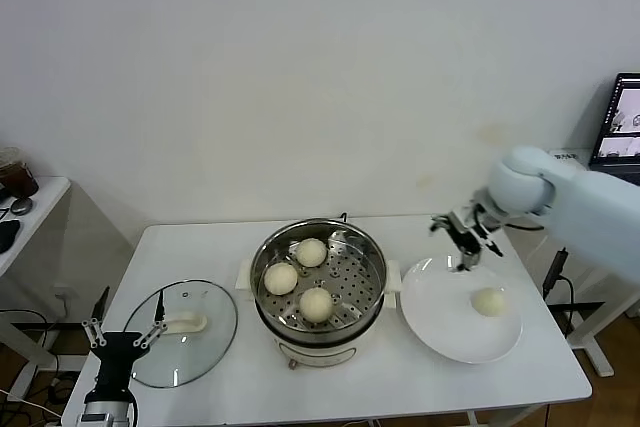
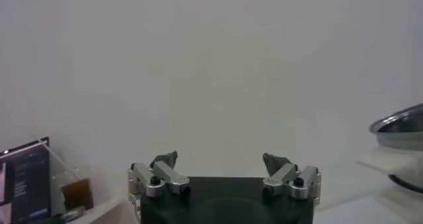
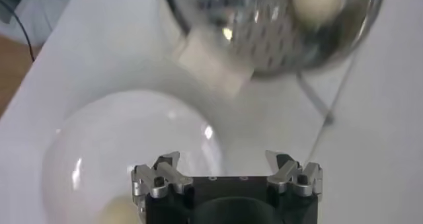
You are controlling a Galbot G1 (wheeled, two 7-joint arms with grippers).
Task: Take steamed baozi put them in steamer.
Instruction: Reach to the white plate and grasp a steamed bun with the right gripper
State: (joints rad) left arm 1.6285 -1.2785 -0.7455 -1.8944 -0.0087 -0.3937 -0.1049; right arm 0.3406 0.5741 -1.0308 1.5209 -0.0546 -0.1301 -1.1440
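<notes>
Right claw (image 1: 462,238) hangs open over the plate's (image 1: 440,327) back edge, one bun (image 1: 488,301) lying apart near its right rim.

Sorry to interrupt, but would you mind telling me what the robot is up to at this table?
It is moving baozi from a plate into a steamer. Three buns already sit on the perforated tray of the steamer, and one bun is left on the white plate. The right gripper hangs open and empty over the plate's far edge, between the steamer and that last bun. The left gripper is parked open at the table's near left corner, beside the glass lid.
</notes>
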